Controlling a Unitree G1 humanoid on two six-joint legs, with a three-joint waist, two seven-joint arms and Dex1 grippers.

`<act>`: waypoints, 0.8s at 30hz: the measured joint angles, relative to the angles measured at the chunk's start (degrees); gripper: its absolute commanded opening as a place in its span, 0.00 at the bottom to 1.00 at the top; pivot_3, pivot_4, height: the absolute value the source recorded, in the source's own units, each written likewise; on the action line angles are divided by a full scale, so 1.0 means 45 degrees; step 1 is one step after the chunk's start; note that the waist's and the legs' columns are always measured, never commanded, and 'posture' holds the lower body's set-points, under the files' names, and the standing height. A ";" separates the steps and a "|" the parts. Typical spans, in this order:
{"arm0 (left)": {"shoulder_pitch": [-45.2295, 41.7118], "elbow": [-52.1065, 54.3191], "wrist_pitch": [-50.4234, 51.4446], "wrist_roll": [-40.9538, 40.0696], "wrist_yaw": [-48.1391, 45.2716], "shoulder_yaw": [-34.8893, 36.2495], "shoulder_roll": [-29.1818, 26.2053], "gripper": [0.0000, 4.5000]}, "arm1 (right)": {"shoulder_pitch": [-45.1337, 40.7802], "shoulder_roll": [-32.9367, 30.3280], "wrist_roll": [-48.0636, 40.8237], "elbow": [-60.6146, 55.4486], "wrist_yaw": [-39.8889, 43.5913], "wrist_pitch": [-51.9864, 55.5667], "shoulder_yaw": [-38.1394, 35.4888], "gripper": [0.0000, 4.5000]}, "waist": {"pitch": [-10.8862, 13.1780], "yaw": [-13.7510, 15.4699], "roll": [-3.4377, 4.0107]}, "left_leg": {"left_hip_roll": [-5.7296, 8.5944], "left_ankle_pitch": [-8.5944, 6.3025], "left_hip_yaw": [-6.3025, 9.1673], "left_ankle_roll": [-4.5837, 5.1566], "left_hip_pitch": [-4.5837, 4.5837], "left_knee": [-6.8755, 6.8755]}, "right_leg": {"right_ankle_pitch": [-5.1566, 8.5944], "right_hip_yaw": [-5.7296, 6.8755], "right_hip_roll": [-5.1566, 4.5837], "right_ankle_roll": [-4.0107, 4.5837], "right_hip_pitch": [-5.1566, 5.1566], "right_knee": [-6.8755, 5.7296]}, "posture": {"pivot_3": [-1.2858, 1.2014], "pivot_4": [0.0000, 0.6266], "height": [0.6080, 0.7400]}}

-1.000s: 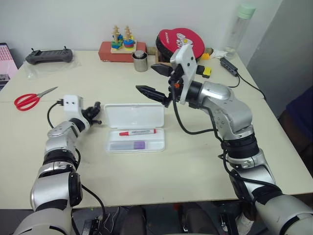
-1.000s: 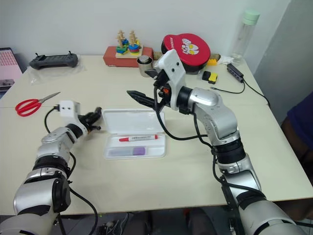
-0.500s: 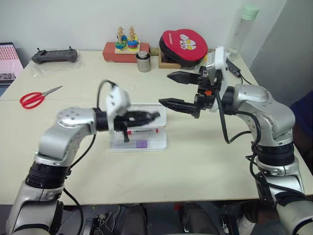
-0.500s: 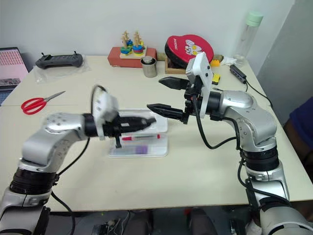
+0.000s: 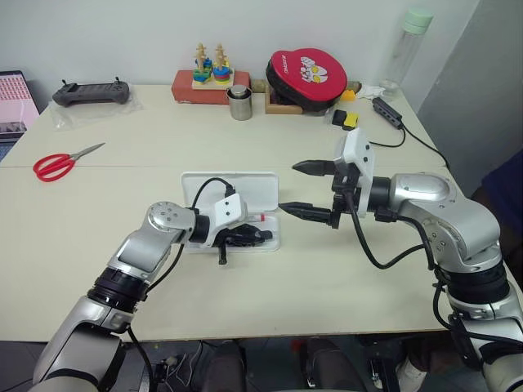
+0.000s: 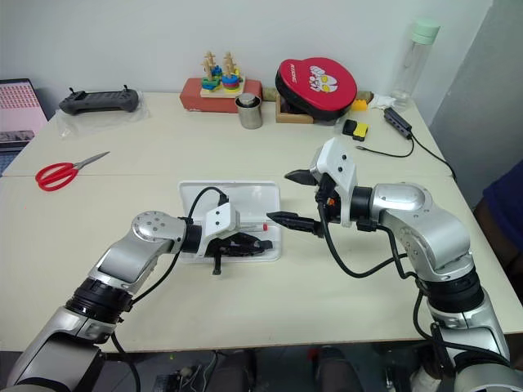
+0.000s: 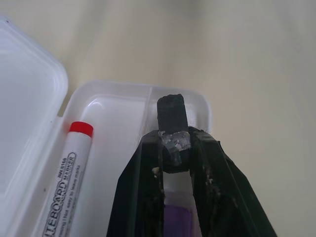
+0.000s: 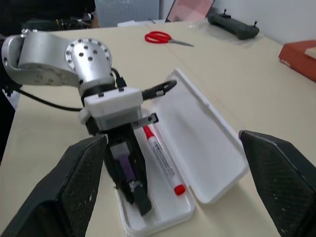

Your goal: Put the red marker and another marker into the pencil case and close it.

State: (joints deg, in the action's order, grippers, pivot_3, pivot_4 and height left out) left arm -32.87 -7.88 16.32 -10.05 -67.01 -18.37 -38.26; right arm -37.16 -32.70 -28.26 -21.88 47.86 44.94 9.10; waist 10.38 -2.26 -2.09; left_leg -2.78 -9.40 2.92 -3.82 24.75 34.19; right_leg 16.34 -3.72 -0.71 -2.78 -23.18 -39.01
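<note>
Beige table [image 5: 343, 269], left gripper [image 7: 170, 123] pinched over pencil case [image 5: 189, 181]

Pencil case [image 5: 245, 186]: white, lid open flat on table. Red marker [image 7: 69, 170] lying inside the tray; lilac marker [image 8: 125, 168] alongside, also inside.

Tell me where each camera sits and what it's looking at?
Head eyes: on the head, looking down over the table, both arms and the pencil case.
Left wrist: on the left arm, looking along the left claw into the case, with the red marker beside it.
Right wrist: on the right arm, between the right claw fingers, facing the left claw.
All share the case.
</note>
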 measured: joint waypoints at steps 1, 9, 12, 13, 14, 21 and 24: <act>-0.0025 -0.0073 -0.0052 0.0019 -0.0014 0.0000 0.0045 0.10 | 0.0080 -0.0061 0.0006 -0.0030 0.0010 0.0084 0.0096 1.00 | 0.0000 -0.0002 0.0000 | 0.0000 0.0000 -0.0002 0.0000 0.0000 0.0002 | -0.0001 -0.0003 0.0000 -0.0001 0.0000 0.0001 | 0.52 0.24 1.00; -0.0038 -0.0128 0.0111 0.0005 -0.0267 0.0045 0.0231 0.48 | 0.0178 -0.0159 -0.0006 -0.0098 0.0118 0.0146 0.0282 1.00 | 0.0000 -0.0008 -0.0001 | 0.0000 0.0000 0.0000 0.0000 0.0000 0.0013 | -0.0003 -0.0001 0.0000 -0.0005 0.0004 -0.0002 | 0.52 0.24 1.00; -0.0032 -0.0039 0.0191 -0.0002 -0.0269 0.0063 0.0231 0.62 | 0.0162 -0.0149 -0.0006 -0.0098 0.0126 0.0145 0.0282 1.00 | 0.0000 -0.0009 -0.0001 | 0.0000 0.0000 0.0001 0.0000 0.0000 0.0015 | -0.0003 -0.0001 0.0000 -0.0006 0.0004 -0.0003 | 0.52 0.24 1.00; -0.0031 -0.0024 0.0196 -0.0002 -0.0270 0.0063 0.0231 0.66 | 0.0160 -0.0148 -0.0006 -0.0098 0.0128 0.0144 0.0282 1.00 | 0.0000 -0.0009 -0.0001 | 0.0000 0.0000 0.0001 0.0000 0.0000 0.0015 | -0.0003 0.0000 0.0000 -0.0005 0.0004 -0.0003 | 0.52 0.24 1.00; -0.0025 0.0029 0.0212 -0.0002 -0.0273 0.0063 0.0231 0.69 | 0.0157 -0.0144 -0.0006 -0.0098 0.0131 0.0142 0.0282 1.00 | 0.0000 -0.0008 -0.0001 | 0.0000 0.0000 0.0001 0.0000 0.0000 0.0016 | -0.0003 -0.0001 0.0000 -0.0006 0.0004 -0.0003 | 0.52 0.24 1.00; 0.0087 0.1463 0.2047 -0.1796 0.0440 0.1831 0.0835 0.98 | -0.0472 0.0600 0.0078 0.0645 -0.0135 -0.0217 0.0267 1.00 | 0.0000 -0.0030 -0.0001 | -0.0001 0.0000 0.0004 0.0000 0.0001 0.0033 | -0.0010 -0.0002 0.0000 -0.0018 0.0008 -0.0011 | 0.52 0.24 1.00; 0.0071 0.2464 0.3258 -0.2999 0.1558 0.3350 0.1219 0.98 | -0.1579 0.1490 0.0446 0.2323 -0.0525 -0.0719 0.0238 1.00 | 0.0000 -0.0138 0.0000 | -0.0004 0.0001 0.0004 0.0001 0.0001 0.0055 | -0.0022 -0.0004 0.0002 -0.0040 0.0009 -0.0016 | 0.52 0.24 1.00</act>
State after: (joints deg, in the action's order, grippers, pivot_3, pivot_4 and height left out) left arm -32.55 3.20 30.98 -23.55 -60.00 -3.30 -32.77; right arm -44.27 -25.99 -26.25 -11.43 45.50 41.70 10.17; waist 10.38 -2.88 -2.09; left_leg -2.80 -9.40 2.94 -3.82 24.75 34.44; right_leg 16.24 -3.74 -0.70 -2.96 -23.13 -39.08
